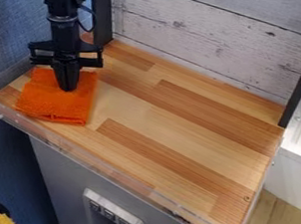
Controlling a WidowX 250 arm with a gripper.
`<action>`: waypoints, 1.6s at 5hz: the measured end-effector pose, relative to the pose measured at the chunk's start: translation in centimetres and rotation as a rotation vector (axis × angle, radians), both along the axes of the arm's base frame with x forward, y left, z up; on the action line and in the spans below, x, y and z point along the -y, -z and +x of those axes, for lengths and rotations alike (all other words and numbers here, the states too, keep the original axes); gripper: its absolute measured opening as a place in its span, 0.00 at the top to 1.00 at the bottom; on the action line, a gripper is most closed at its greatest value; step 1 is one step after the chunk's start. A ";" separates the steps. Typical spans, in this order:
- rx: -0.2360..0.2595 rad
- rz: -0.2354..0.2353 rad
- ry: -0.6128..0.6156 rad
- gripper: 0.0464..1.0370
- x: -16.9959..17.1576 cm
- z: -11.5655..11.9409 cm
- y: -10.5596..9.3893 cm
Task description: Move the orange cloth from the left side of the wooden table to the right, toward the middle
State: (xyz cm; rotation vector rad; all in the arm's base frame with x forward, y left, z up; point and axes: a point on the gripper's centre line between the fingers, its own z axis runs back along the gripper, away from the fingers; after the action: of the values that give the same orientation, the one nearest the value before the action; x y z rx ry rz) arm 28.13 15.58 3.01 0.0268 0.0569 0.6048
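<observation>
Camera view shows the black gripper [66, 88] over the folded orange cloth [38, 95] on the bench's [171, 131] left side, jaws seemingly pressed together, whether pinching fabric I cannot tell, so this looks like the contact step, where moving on calls for a checked hold.

The pincer [67, 89] hangs at the folded orange cloth [44, 102] on the wooden surface [172, 121].

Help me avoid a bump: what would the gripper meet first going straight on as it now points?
The orange cloth, right under the gripper, with the wooden surface beneath; it may already touch, as depth is unclear.
</observation>
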 end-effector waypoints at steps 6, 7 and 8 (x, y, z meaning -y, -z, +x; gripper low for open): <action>0.114 -0.059 0.229 0.99 2.2 3.1 2.0; 0.127 -0.031 0.327 0.99 4.0 4.3 2.0; 0.119 -0.003 0.418 0.99 5.1 5.4 2.0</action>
State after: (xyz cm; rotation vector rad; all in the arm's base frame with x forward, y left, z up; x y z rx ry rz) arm 33.53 10.45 0.96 -0.0005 -0.0631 0.1881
